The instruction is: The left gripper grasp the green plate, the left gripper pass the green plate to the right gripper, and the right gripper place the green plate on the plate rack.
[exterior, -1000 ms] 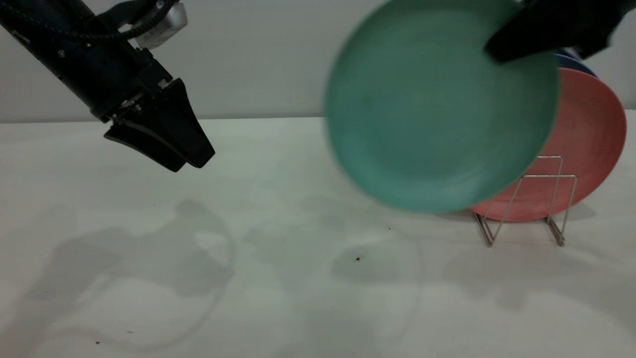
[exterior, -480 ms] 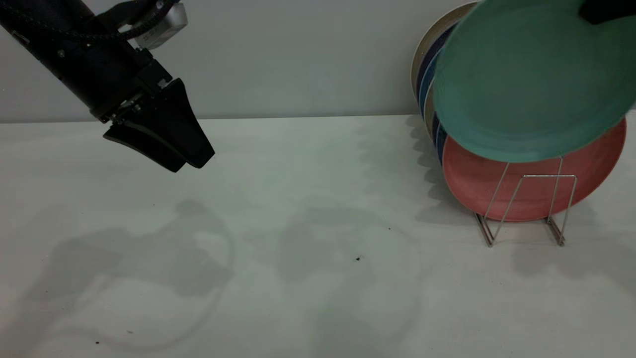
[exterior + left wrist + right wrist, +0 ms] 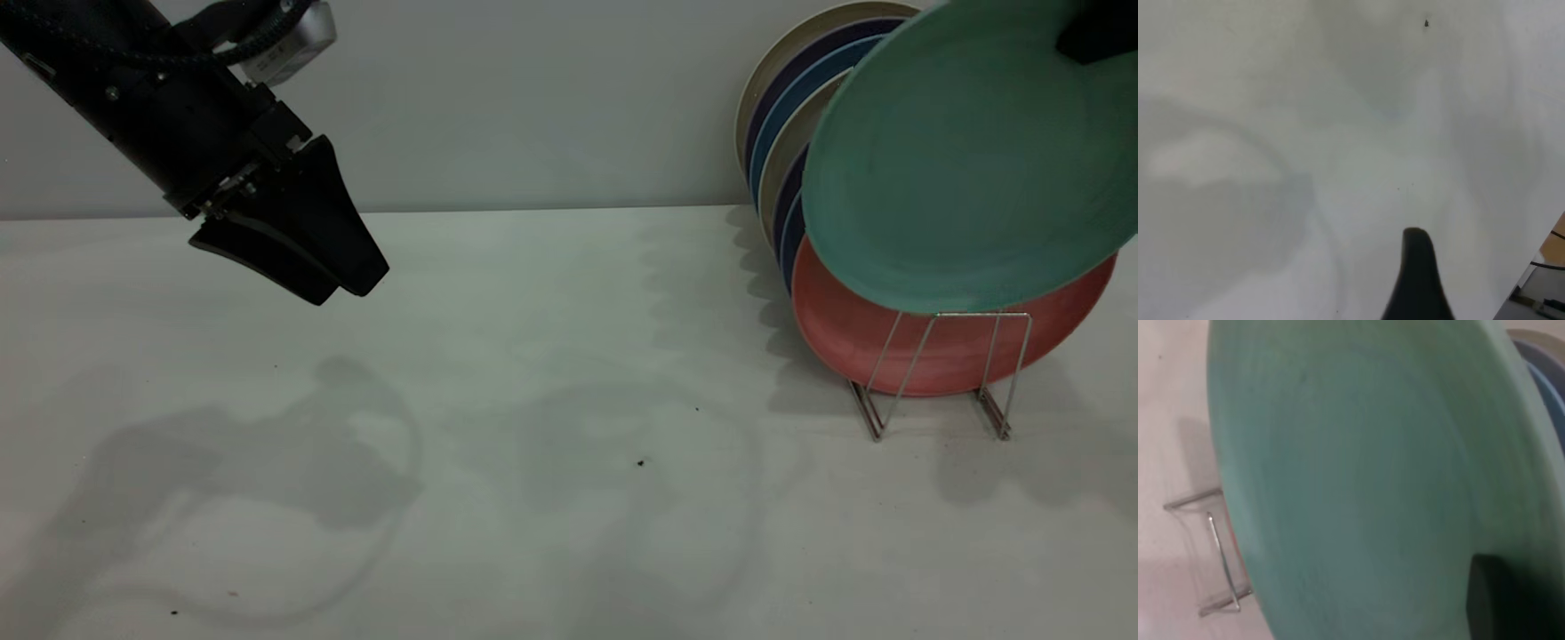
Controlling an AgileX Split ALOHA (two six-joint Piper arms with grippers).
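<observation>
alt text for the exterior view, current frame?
The right gripper, mostly out of frame at top right, holds the tilted green plate above the plate rack, before a salmon-pink plate and more racked plates. The left gripper hangs empty at upper left.

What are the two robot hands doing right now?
Left gripper: open, holding nothing, above the table.
Right gripper: shut on the green plate.

Dim, soft, even light from above; no glare. Broad, faint, overlapping shadows on the surface (image 3: 533, 498), darker beside the plate rack (image 3: 942, 373). Exterior view fairly sharp. Right wrist view soft, green plate (image 3: 1358, 473) blurred; left wrist view hazy.
</observation>
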